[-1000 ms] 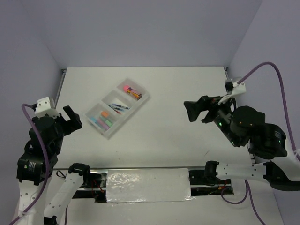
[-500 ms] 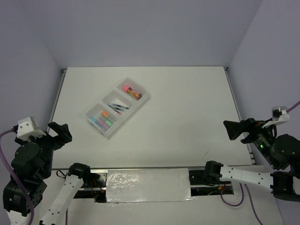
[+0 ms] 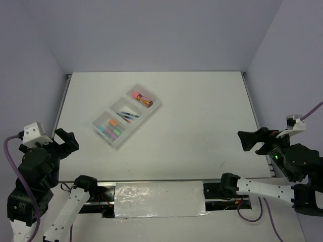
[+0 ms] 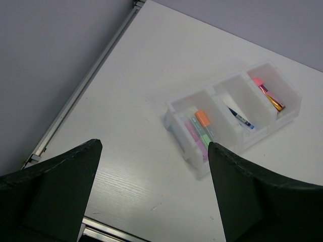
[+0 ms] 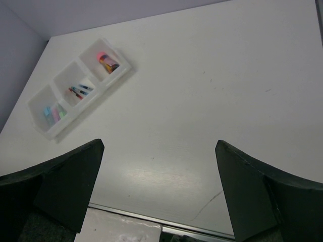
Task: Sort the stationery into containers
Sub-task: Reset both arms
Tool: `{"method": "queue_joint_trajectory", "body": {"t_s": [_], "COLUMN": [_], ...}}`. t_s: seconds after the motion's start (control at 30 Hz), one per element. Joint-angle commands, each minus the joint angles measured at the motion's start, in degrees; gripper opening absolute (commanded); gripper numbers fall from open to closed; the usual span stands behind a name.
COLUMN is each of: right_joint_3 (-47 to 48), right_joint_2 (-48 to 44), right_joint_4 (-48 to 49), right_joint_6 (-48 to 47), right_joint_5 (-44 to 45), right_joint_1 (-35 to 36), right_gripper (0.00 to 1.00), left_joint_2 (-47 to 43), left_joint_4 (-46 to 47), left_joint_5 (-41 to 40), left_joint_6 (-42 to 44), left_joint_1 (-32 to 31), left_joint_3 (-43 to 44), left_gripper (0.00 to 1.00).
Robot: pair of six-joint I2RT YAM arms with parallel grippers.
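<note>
The translucent white three-compartment tray (image 3: 140, 126) lies diagonally on the left half of the table. Its far compartment holds the pink-capped orange-gold cylinder (image 3: 141, 98), the middle one the red and blue pens (image 3: 128, 115), the near one the pastel bars (image 3: 112, 132) and an orange-tipped piece (image 4: 203, 118). My left gripper (image 3: 65, 140) is open and empty, raised near the table's front left edge, well short of the tray (image 4: 199, 169). My right gripper (image 3: 252, 141) is open and empty, raised at the front right, far from the tray (image 5: 93, 102).
A metal rail (image 4: 81, 93) runs along the table's left edge. A front rail with a white cover plate (image 3: 159, 199) lies between the arm bases. Purple-grey walls close in the left, back and right sides.
Both arms have pulled back from over the table toward the near corners. In the last half second they only shifted slightly. The tray and its contents have not moved.
</note>
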Motion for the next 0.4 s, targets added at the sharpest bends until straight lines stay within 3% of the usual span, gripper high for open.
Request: {"method": "queue_joint_trajectory", "body": {"t_s": [0.0, 0.37], "right_joint_3": [0.0, -1.05], "right_joint_2": [0.98, 0.37], "right_joint_4": [-1.47, 0.99], "right_joint_6": [1.28, 0.05], "right_joint_5": [2.01, 1.93], "right_joint_1": [0.1, 0.1], "right_gripper": [1.0, 1.0], "left_joint_2": [1.41, 2.29], "left_joint_4": [2.77, 3.21], "left_joint_5": [-1.1, -0.84], "left_joint_6": [0.48, 0.39], "left_joint_1": [-0.27, -0.27], "left_joint_3": [0.55, 0.9], "left_gripper": [0.99, 0.99]}}
